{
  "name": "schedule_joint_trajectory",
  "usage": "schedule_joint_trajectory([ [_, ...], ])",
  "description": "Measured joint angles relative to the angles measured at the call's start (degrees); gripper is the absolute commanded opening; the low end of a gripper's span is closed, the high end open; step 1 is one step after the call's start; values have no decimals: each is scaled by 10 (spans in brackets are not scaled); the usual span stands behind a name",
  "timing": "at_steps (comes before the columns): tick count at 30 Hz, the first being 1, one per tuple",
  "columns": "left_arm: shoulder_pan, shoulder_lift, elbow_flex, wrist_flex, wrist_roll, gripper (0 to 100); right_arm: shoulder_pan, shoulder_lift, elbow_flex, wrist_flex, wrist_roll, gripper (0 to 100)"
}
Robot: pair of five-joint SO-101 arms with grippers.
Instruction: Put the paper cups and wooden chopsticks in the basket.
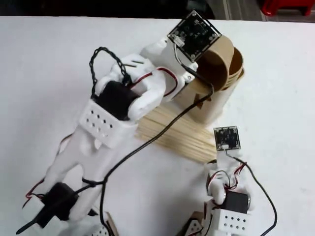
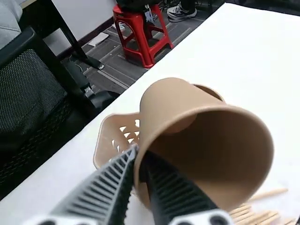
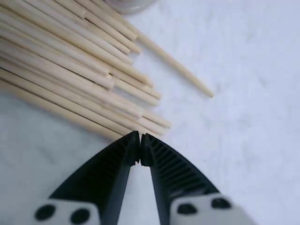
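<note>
Here, the left claw (image 2: 138,152) is clamped on the rim of a plain tan paper cup (image 2: 211,140), one finger inside and one outside. The cup is tipped on its side at the perforated tan basket (image 2: 112,136), toward 1 o'clock on the white bench (image 1: 59,49), its base facing the basket. Pale wooden chopsticks (image 1: 172,132) lie bunched mid-bench, running from 10 to 4 o'clock, tapered tips beside the right claw (image 3: 139,140), whose fingers are together and empty.

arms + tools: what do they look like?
Left arm and right arm: white plastic shells with hole grids, black servos, thin red wires, black cables, square black camera boards. Left tool and right tool: black ribbed tapering fingers, white bases.
</note>
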Motion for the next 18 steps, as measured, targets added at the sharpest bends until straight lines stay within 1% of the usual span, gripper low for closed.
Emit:
schedule_joint_trajectory([
  [5, 1, 3, 0, -18, 0, 30, 0, 0, 0, 0, 0, 18],
  [11, 1, 3, 0, -46, 0, 190, 0, 0, 0, 0, 0, 18],
  [13, 1, 3, 0, -59, 15, 217, 0, 0, 0, 0, 0, 18],
  [16, 1, 3, 0, -74, 64, 218, 0, 0, 0, 0, 0, 18],
  [18, 1, 3, 0, -80, 76, 218, 0, 0, 0, 0, 0, 18],
])
